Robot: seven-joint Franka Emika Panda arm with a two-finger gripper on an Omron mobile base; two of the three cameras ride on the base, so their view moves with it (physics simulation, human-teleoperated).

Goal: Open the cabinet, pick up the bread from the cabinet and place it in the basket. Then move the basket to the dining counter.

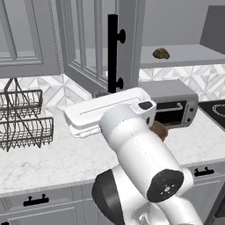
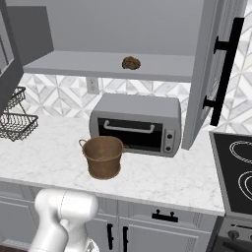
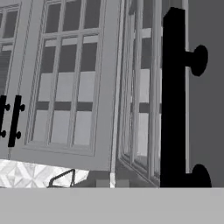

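Cabinet [image 2: 206, 74] door swung wide; bread [image 2: 131, 62] near shelf's front edge.

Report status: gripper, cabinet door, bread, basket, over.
Gripper shut, nothing seen held. Cabinet doors swung open, bread on the shelf inside. Basket empty on counter before the toaster oven. Nothing blocking the shelf.

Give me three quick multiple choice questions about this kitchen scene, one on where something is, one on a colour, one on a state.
1. Where is the small dark-brown bread roll?
A in the basket
B on the cabinet shelf
C on the stove

2. What colour is the long vertical bar handle?
A black
B gold
C white

3. How is the grey wall cabinet door?
A shut
B missing
C swung open

Answers: B, it lies on the shelf above the toaster oven; A, it is plainly black; C, the shelf is exposed.
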